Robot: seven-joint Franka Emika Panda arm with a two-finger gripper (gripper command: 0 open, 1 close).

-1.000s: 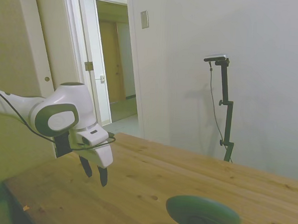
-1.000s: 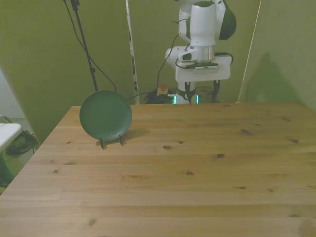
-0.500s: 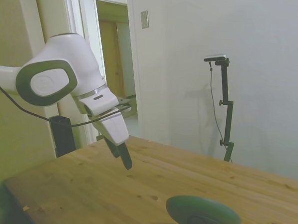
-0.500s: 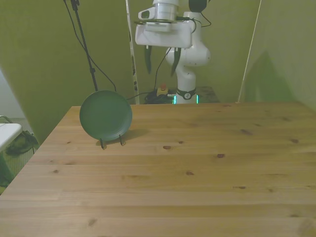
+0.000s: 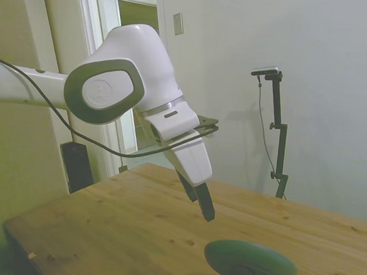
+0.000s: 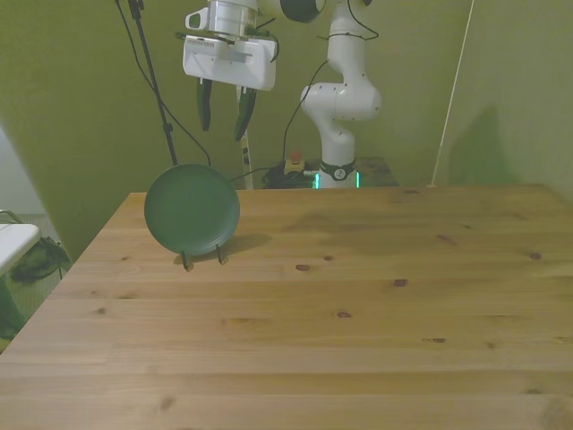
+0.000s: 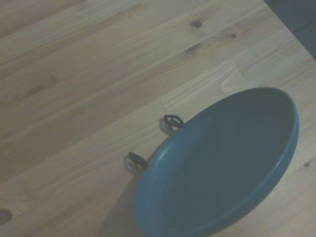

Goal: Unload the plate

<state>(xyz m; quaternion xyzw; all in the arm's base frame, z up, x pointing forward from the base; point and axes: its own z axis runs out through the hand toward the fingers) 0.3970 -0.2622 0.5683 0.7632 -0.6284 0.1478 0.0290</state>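
One plate, one rack, one gripper above them, nothing held.

I count a single plate (image 6: 192,209), round, shallow, dark grey-green and matte, standing nearly upright on edge in one small black wire rack (image 6: 202,259) near the table's (image 6: 358,305) far corner on the front view's left. My one gripper (image 6: 223,108) hangs in the air above the plate, well clear of it, its two dark fingers (image 6: 204,105) spread apart with a plain gap between them. In the side view the gripper (image 5: 203,207) points down toward the plate (image 5: 249,263), whose lower edge is cut off by the frame. Of the rack I see only two small wire ends (image 7: 173,121) poking out at the plate's (image 7: 222,168) rim in the wrist view; the rest sits hidden behind the plate.
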